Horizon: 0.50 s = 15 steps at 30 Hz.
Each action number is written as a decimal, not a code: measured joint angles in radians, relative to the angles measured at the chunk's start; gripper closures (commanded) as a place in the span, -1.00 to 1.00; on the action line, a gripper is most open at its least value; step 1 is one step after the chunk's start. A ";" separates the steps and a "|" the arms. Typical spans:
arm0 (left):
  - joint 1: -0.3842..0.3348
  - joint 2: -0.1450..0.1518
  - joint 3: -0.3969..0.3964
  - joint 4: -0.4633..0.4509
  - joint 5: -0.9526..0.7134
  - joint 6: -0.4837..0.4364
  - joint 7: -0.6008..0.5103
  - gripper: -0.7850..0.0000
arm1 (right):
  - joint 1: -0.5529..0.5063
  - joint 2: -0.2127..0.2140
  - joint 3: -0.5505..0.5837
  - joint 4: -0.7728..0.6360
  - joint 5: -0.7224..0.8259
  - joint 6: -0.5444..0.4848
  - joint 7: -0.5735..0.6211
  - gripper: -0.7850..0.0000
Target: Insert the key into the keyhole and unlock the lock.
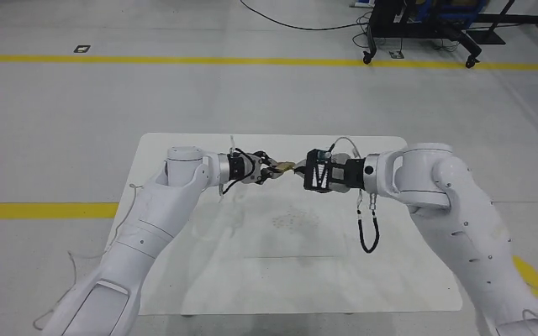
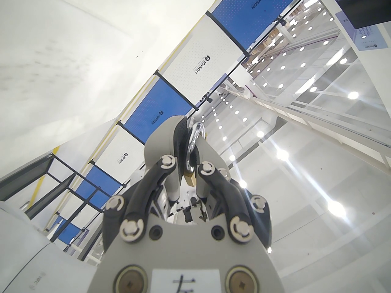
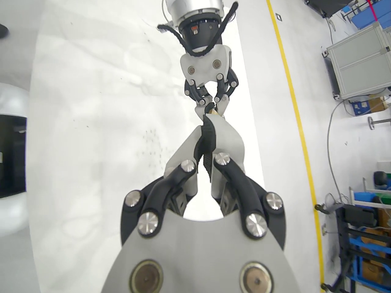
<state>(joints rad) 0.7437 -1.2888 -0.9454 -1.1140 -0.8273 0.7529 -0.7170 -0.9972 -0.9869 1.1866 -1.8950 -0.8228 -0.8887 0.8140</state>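
Observation:
Both arms meet tip to tip above the middle of the white table. My left gripper is shut on a padlock. Its silver shackle sits between the pads and its brass body sticks out past the fingertips. My right gripper faces it, shut, with its tips pressed against the brass padlock held by the left gripper. The key is hidden between the right gripper's black pads, so I cannot see whether it sits in the keyhole.
A black cable loop hangs from the right forearm over the table. Yellow floor lines run beyond the table's far edge. A black wheeled stand stands far back on the right.

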 measured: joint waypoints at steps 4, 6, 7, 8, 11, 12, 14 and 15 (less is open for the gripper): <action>0.005 0.003 0.001 -0.006 0.010 -0.020 -0.030 1.00 | -0.031 0.016 0.031 0.049 0.148 -0.058 0.009 1.00; 0.007 0.005 0.003 -0.006 0.017 -0.026 -0.048 1.00 | -0.030 0.020 0.035 0.060 0.173 -0.071 0.028 1.00; 0.007 0.006 0.005 -0.005 0.020 -0.027 -0.053 1.00 | -0.029 0.020 0.035 0.060 0.172 -0.071 0.029 1.00; 0.008 0.006 0.006 -0.005 0.023 -0.028 -0.059 1.00 | -0.029 0.020 0.035 0.059 0.170 -0.071 0.028 1.00; 0.009 0.007 0.009 -0.006 0.027 -0.031 -0.072 1.00 | -0.029 0.019 0.035 0.058 0.169 -0.070 0.027 1.00; 0.010 0.008 0.010 -0.008 0.029 -0.034 -0.077 1.00 | -0.031 0.019 0.034 0.060 0.171 -0.068 0.026 1.00; 0.011 0.009 0.014 -0.009 0.037 -0.043 -0.090 1.00 | -0.048 0.019 0.020 0.091 0.213 -0.049 0.001 1.00; 0.011 0.009 0.014 -0.009 0.040 -0.047 -0.094 1.00 | -0.049 0.021 0.011 0.109 0.246 -0.043 -0.001 1.00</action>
<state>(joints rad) 0.7545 -1.2795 -0.9311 -1.1233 -0.7868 0.7058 -0.8109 -1.0461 -0.9659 1.1975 -1.7855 -0.5772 -0.9314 0.8134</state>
